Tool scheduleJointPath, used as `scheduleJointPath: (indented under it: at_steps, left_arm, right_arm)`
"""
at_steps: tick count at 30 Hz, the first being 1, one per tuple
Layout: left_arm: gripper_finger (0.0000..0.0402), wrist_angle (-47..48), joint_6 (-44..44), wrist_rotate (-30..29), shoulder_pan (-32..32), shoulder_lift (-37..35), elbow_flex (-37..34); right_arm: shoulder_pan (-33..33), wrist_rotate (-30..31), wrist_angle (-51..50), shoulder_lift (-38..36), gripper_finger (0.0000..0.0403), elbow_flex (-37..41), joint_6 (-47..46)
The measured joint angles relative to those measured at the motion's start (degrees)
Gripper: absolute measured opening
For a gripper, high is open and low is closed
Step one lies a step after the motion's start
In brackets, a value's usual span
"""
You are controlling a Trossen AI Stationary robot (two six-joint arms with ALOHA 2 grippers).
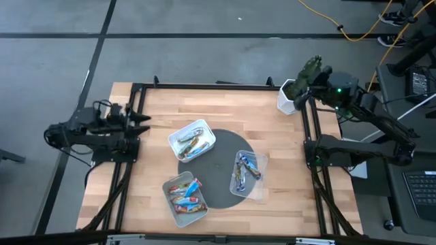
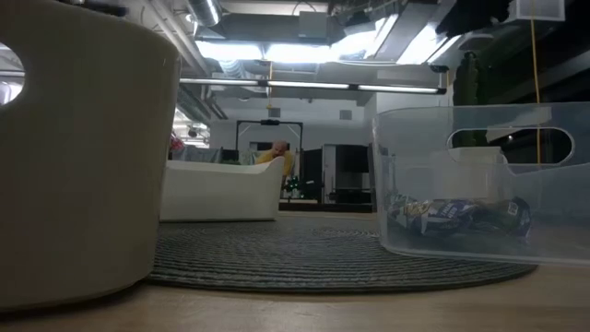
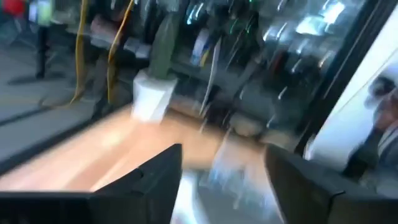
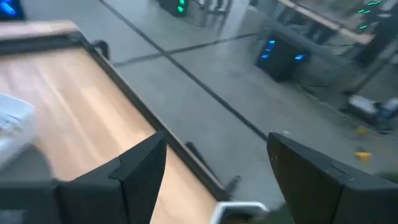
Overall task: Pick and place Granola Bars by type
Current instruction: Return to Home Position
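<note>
Left gripper (image 1: 142, 121): held at the table's left edge, well apart from the bins; in the left wrist view its fingers (image 3: 152, 180) are seen spread with nothing between them.
Right gripper (image 1: 310, 68): held at the far right corner, above a white pot (image 1: 288, 97) with a plant; its fingers (image 4: 140, 168) are likewise spread and nothing is gripped.
White bin (image 1: 192, 139): set at the far left rim of the round dark mat (image 1: 221, 173); bars in light blue and silver wrappers are held in it.
Clear bin (image 1: 248, 171): set on the mat's right side; bars in dark blue wrappers (image 2: 456, 214) are seen through its wall.
Near bin (image 1: 185, 198): set at the mat's near left edge; bars in red and light blue wrappers are held.
Granola bars (image 1: 189, 144): all are found inside the three bins; none is seen loose on the table (image 1: 286, 136).
Arrangement: the bins are grouped round the mat, presumably so that each lies within reach of both arms.
Stage: the bars look grouped by wrapper, which fits a finished sort or a supply awaiting picking.
</note>
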State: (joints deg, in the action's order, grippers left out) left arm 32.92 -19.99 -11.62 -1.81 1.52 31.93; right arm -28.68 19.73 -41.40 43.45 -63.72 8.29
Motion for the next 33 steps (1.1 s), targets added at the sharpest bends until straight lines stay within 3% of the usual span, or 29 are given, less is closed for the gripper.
scheduleJointPath:
  at_steps: [4, 6, 12, 17, 21, 33]
  left_arm:
    - [0.0219, -7.8, 0.7, 2.8, 0.1, -0.5, -7.3]
    - [0.0219, -16.8, 1.2, 3.8, 0.1, -1.5, -10.5]
    - [0.0219, -28.4, 2.0, 6.1, 0.2, -1.5, -20.4]
    - [0.0219, -35.7, 7.2, 9.7, 0.2, -1.5, -27.7]
    - [0.0219, -34.8, 9.2, 9.3, 0.1, -1.5, -31.5]
    - [0.0219, -33.5, 12.2, 11.3, 0.0, 0.6, -31.4]
  right_arm:
    - [-0.1, -5.2, 3.6, -1.1, 0.0280, 3.5, -2.4]
    - [0.1, -7.4, 5.3, -1.9, 0.0280, 5.3, -3.9]
    - [0.1, -9.1, 8.7, -6.0, 0.0280, 11.6, -10.8]
    - [0.2, -15.2, 16.6, -11.3, 0.0280, 18.0, -11.1]
    - [0.2, -17.9, 27.1, -15.5, 0.0280, 24.2, -13.1]
    - [0.2, -33.3, 45.5, -24.8, 0.0280, 43.1, -17.8]
